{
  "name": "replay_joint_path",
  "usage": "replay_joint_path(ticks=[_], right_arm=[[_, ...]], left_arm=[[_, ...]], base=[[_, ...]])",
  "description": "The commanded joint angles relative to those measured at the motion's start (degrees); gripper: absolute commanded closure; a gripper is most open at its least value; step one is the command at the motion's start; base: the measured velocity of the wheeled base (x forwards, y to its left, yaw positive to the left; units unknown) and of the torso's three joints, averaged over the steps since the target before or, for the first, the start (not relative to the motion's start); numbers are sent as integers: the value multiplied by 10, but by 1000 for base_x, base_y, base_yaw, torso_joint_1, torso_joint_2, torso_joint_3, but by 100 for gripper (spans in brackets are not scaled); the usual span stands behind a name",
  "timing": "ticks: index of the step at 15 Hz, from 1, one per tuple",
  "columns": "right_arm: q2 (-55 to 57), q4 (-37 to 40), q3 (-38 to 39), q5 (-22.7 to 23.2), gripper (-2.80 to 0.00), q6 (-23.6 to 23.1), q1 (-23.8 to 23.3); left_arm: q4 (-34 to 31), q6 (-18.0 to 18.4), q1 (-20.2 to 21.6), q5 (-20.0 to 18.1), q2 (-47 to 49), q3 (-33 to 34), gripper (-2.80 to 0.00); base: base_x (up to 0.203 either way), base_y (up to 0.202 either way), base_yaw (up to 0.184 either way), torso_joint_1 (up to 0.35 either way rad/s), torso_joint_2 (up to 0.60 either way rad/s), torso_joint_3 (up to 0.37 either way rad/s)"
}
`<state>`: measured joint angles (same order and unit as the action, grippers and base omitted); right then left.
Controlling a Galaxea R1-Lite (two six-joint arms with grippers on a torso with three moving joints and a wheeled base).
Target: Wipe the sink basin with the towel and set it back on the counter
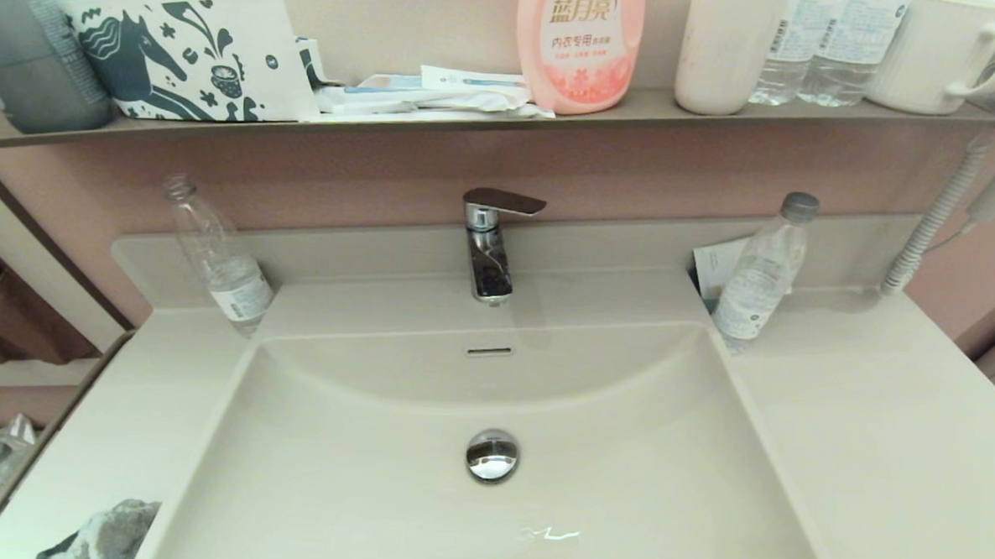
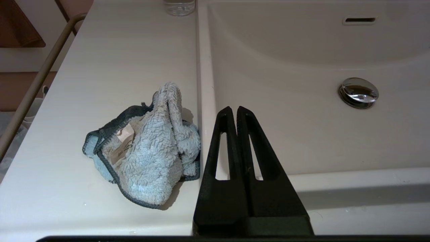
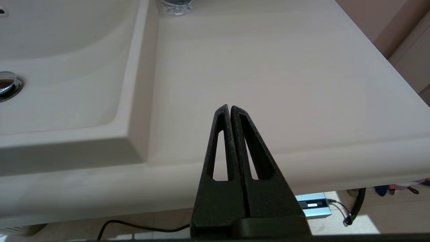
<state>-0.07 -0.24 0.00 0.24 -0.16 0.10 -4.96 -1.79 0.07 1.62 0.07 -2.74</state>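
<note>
Left wrist view: towel (image 2: 147, 148) lies crumpled on the counter (image 2: 100, 67), touching the sink basin's (image 2: 302, 127) left rim. Left gripper (image 2: 234, 111) hangs above that rim just beside the cloth, fingers pressed together, empty. Right gripper (image 3: 230, 109) likewise closed on nothing, over the right counter. Water glints in the basin below the drain plug (image 1: 492, 456). Cannot tell whether wiping is done or not yet begun.

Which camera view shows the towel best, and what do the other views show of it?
The left wrist view shows it best: the whole towel lies crumpled on the counter, beside the sink basin. The head view catches only a corner at its bottom edge. The right wrist view shows none.
</note>
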Motion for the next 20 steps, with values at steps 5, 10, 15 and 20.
replay_joint_path(ticks=[5, 10, 15, 20], right_arm=[[1, 0, 0, 0, 0, 0, 1], [1, 0, 0, 0, 0, 0, 0], [1, 0, 0, 0, 0, 0, 1], [1, 0, 0, 0, 0, 0, 0]], left_arm=[[0, 0, 0, 0, 0, 0, 0], [0, 0, 0, 0, 0, -1, 0], [0, -1, 0, 0, 0, 0, 0], [0, -1, 0, 0, 0, -1, 0]], base=[[0, 0, 0, 0, 0, 0], [0, 0, 0, 0, 0, 0], [0, 0, 0, 0, 0, 0], [0, 0, 0, 0, 0, 0]])
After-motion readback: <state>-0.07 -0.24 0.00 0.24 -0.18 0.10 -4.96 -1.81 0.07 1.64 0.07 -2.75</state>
